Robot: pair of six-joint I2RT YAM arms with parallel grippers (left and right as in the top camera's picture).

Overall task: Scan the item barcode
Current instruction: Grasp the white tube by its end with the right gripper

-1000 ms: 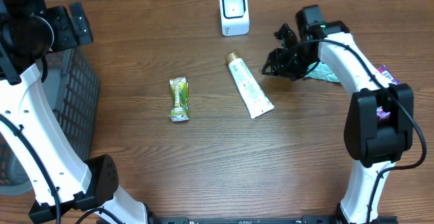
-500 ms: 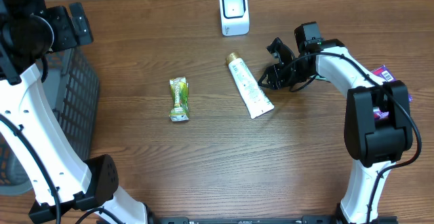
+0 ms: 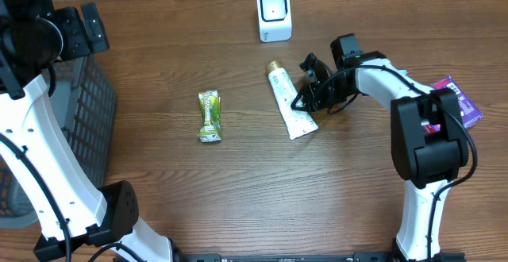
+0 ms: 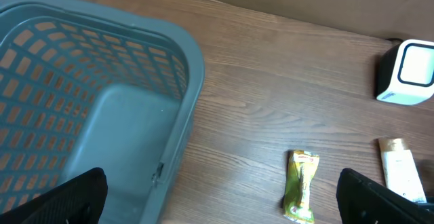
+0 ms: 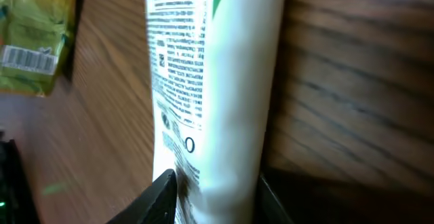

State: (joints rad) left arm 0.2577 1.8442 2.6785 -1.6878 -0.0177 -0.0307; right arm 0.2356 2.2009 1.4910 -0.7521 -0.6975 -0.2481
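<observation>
A white tube (image 3: pixel 287 103) lies on the wooden table, cap toward the white scanner (image 3: pixel 275 13) at the back. My right gripper (image 3: pixel 306 95) is down at the tube's right side. In the right wrist view the tube (image 5: pixel 217 81) runs up the frame, printed text facing the camera, and the right gripper (image 5: pixel 213 198) has a jaw on each side of it. A green snack packet (image 3: pixel 209 116) lies left of the tube, its barcode end (image 5: pixel 30 41) visible. My left gripper (image 4: pixel 220 210) hangs open and empty high over the basket.
A blue-grey mesh basket (image 4: pixel 102 102) stands at the table's left edge (image 3: pixel 87 111). A purple packet (image 3: pixel 456 103) lies at the far right behind the right arm. The scanner (image 4: pixel 407 71) shows in the left wrist view too.
My right gripper has moved down and slightly left from beside the white tube and is closing around it; the tube shifted slightly. The left arm has not moved.
</observation>
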